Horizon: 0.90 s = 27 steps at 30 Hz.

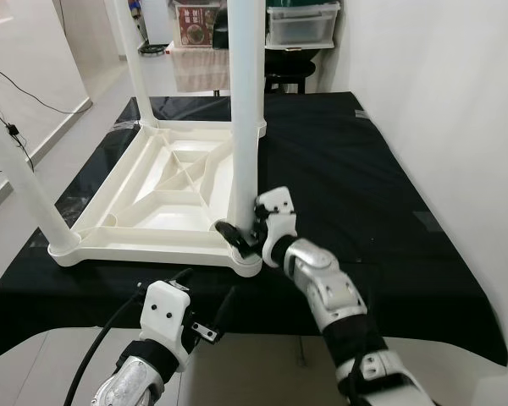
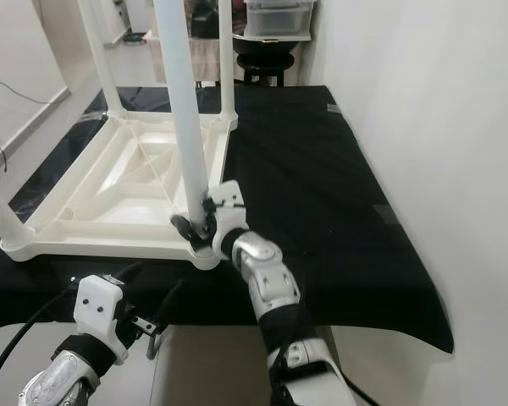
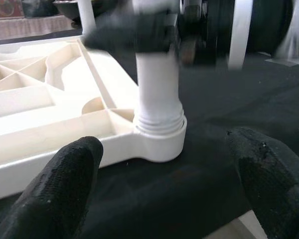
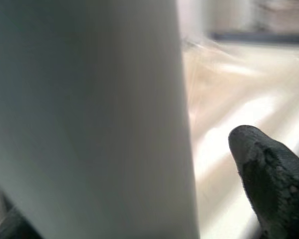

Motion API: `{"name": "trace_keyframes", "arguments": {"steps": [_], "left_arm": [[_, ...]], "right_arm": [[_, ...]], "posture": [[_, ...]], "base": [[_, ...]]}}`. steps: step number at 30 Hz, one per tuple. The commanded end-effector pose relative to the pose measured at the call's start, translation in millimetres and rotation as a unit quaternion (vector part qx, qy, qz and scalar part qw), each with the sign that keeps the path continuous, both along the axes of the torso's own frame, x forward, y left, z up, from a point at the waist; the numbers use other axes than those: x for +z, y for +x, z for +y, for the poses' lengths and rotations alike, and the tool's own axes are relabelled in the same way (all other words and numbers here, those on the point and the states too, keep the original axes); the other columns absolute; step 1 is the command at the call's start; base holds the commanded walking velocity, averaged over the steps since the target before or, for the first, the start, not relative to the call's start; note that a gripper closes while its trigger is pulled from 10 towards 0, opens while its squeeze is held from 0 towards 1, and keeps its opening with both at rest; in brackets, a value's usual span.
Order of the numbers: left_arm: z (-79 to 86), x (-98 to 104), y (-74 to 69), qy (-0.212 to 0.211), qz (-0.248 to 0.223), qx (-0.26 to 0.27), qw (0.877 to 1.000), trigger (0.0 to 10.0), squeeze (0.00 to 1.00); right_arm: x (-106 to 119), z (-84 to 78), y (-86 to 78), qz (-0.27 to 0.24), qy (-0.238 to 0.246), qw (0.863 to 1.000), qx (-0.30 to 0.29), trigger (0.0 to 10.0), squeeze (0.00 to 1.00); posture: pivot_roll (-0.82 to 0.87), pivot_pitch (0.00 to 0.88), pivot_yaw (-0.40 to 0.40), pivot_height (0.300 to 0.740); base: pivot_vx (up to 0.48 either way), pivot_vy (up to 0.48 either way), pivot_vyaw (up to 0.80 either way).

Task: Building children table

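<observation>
The white children's table top (image 1: 144, 251) lies upside down on a black-covered table (image 1: 364, 194). White legs stand in its corners. The near-right leg (image 1: 244, 101) rises from its corner socket (image 3: 159, 142). My right gripper (image 1: 241, 233) is open low around this leg, one finger on each side. In the right wrist view, one fingertip (image 4: 269, 174) stands slightly apart from the leg (image 4: 89, 114). My left gripper (image 1: 205, 296) is open and holds nothing. It hovers at the front edge, just before that same corner, with both fingers (image 3: 55, 189) spread wide.
Other legs stand at the near-left (image 1: 25, 182) and far-left (image 1: 135, 59) corners, and a far-right leg (image 2: 226, 59) behind. A white wall (image 1: 457, 101) closes the right side. A dark stool (image 1: 288, 72) and storage boxes (image 1: 300, 21) stand behind the table.
</observation>
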<state>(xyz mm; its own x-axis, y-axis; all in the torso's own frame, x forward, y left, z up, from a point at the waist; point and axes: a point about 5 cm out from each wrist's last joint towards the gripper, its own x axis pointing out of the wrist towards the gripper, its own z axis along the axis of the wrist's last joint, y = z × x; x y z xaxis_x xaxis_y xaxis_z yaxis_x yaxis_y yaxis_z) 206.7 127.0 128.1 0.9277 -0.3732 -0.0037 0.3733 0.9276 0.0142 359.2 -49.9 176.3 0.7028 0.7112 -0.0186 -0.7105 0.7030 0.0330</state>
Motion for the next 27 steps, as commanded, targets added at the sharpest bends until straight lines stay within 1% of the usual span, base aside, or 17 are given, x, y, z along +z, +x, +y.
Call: {"name": "trace_keyframes", "arguments": {"steps": [1, 2, 3, 4, 5, 6, 7, 8, 9, 14, 15, 18, 22, 24, 25, 26, 27], "left_arm": [[1.6, -3.9, 0.8, 0.003, 0.006, 0.002, 1.0, 10.0, 0.0], [1.6, -3.9, 0.8, 0.003, 0.006, 0.002, 1.0, 10.0, 0.0], [1.2, -4.3, 1.2, 0.003, 0.006, 0.001, 1.0, 10.0, 0.0], [1.0, -4.9, 1.5, 0.002, 0.007, 0.001, 1.0, 10.0, 0.0], [1.0, -4.9, 1.5, 0.002, 0.007, 0.001, 1.0, 10.0, 0.0], [0.8, -5.3, 1.7, 0.002, 0.008, 0.001, 1.0, 10.0, 0.0], [0.8, -5.3, 1.7, 0.002, 0.008, 0.001, 1.0, 10.0, 0.0], [0.7, -6.2, 1.9, 0.001, 0.009, 0.001, 1.0, 10.0, 0.0], [0.8, -6.6, 1.9, 0.001, 0.01, 0.001, 1.0, 10.0, 0.0], [1.0, -7.3, 1.6, 0.0, 0.011, 0.001, 1.0, 10.0, 0.0], [1.1, -7.4, 1.4, 0.0, 0.011, 0.001, 1.0, 10.0, 0.0], [1.1, -7.7, 1.4, -0.001, 0.012, 0.001, 1.0, 10.0, 0.0], [1.1, -7.6, 1.4, -0.001, 0.012, 0.001, 1.0, 10.0, 0.0], [1.0, -7.1, 1.2, -0.003, 0.012, 0.0, 1.0, 10.0, 0.0], [1.0, -7.1, 1.2, -0.003, 0.012, 0.0, 1.0, 10.0, 0.0], [1.0, -6.9, 1.1, -0.004, 0.012, 0.0, 1.0, 10.0, 0.0], [1.5, -5.9, 1.0, -0.005, 0.011, 0.0, 1.0, 10.0, 0.0]], "right_arm": [[6.9, 4.8, -0.1, -0.024, 0.0, 0.996, 0.087, 10.0, 0.0], [6.9, 4.8, -0.1, -0.024, 0.0, 0.996, 0.087, 10.0, 0.0], [10.7, 3.2, 0.8, -0.036, -0.012, 0.99, 0.135, 10.0, 0.0], [12.8, 1.1, 0.6, -0.043, -0.027, 0.981, 0.185, 10.0, 0.0], [12.8, 1.1, 0.6, -0.043, -0.027, 0.981, 0.185, 10.0, 0.0], [14.0, -0.6, 0.3, -0.045, -0.036, 0.975, 0.215, 10.0, 0.0], [14.0, -0.6, 0.3, -0.045, -0.036, 0.975, 0.215, 10.0, 0.0], [15.6, -4.2, 2.4, -0.044, -0.058, 0.964, 0.257, 10.0, 0.0], [17.0, -5.3, 4.3, -0.04, -0.062, 0.962, 0.263, 10.0, 0.0], [19.6, -5.6, 8.3, -0.033, -0.065, 0.963, 0.26, 10.0, 0.0], [20.6, -5.5, 9.5, -0.032, -0.064, 0.963, 0.259, 0.0, 0.0], [21.9, -6.9, 11.7, -0.03, -0.054, 0.964, 0.259, 0.0, 0.0], [21.3, -8.2, 12.5, -0.031, -0.052, 0.964, 0.258, 0.0, 0.0], [15.2, -17.3, 11.9, -0.034, -0.05, 0.967, 0.248, 0.0, 0.0], [15.2, -17.3, 11.9, -0.034, -0.05, 0.967, 0.248, 0.0, 0.0], [13.5, -20.7, 11.6, -0.034, -0.048, 0.967, 0.247, 0.0, 0.0], [11.2, -30.3, 11.2, -0.035, -0.04, 0.97, 0.236, 0.0, 0.0]], "posture": [[0.0, 0.044, -0.016, 0.74], [0.0, 0.044, -0.016, 0.74], [0.01, 0.039, -0.017, 0.74], [0.01, 0.034, -0.017, 0.74], [0.01, 0.034, -0.017, 0.74], [0.01, 0.034, -0.017, 0.74], [0.01, 0.034, -0.017, 0.74], [0.02, 0.028, -0.02, 0.74], [0.02, 0.028, -0.02, 0.74], [0.02, 0.026, -0.022, 0.74], [0.03, 0.029, -0.019, 0.74], [0.03, 0.03, -0.018, 0.74], [0.02, 0.032, -0.017, 0.74], [0.02, 0.043, -0.014, 0.74], [0.02, 0.043, -0.014, 0.74], [0.02, 0.043, -0.014, 0.74], [0.01, 0.052, -0.011, 0.74]], "base": [[0.0, 0.0, 0.0], [0.0, 0.0, 0.0], [0.0, 0.0, 0.0], [0.0, 0.0, 0.0], [0.0, 0.0, 0.0], [0.0, 0.0, 0.0], [0.0, 0.0, 0.0], [0.0, 0.0, 0.0], [0.0, 0.0, 0.0], [0.0, 0.0, 0.0], [0.0, 0.0, 0.0], [0.0, 0.0, 0.0], [0.0, 0.0, 0.0], [0.0, 0.0, 0.0], [0.0, 0.0, 0.0], [0.0, 0.0, 0.0], [0.0, 0.0, 0.0]]}}
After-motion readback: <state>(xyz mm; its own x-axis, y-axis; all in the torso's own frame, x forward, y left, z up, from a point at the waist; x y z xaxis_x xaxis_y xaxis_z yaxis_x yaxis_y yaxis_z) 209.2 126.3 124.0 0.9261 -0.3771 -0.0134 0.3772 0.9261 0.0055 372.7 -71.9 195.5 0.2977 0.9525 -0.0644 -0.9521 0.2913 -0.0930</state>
